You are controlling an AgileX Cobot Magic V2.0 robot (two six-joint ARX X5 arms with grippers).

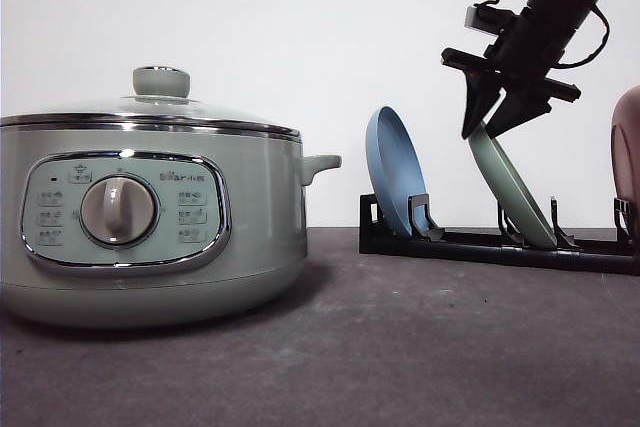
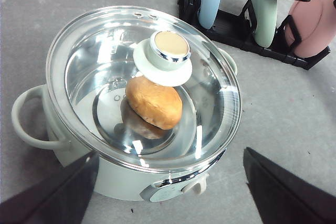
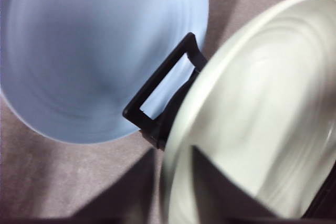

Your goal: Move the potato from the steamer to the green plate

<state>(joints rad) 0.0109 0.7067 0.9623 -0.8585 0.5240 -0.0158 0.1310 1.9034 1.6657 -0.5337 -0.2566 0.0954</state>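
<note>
one lumpy orange-brown potato (image 2: 154, 102) inside lidded steamer (image 2: 142, 103).

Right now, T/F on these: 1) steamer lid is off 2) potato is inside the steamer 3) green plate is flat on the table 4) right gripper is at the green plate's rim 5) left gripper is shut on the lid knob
1) False. The glass lid sits on the steamer.
2) True. The potato lies in the pot under the lid.
3) False. The green plate stands tilted in the black rack, next to the blue plate.
4) True. The right gripper has a finger on each side of the rim.
5) False. The left gripper is open, apart from the lid knob.
</note>
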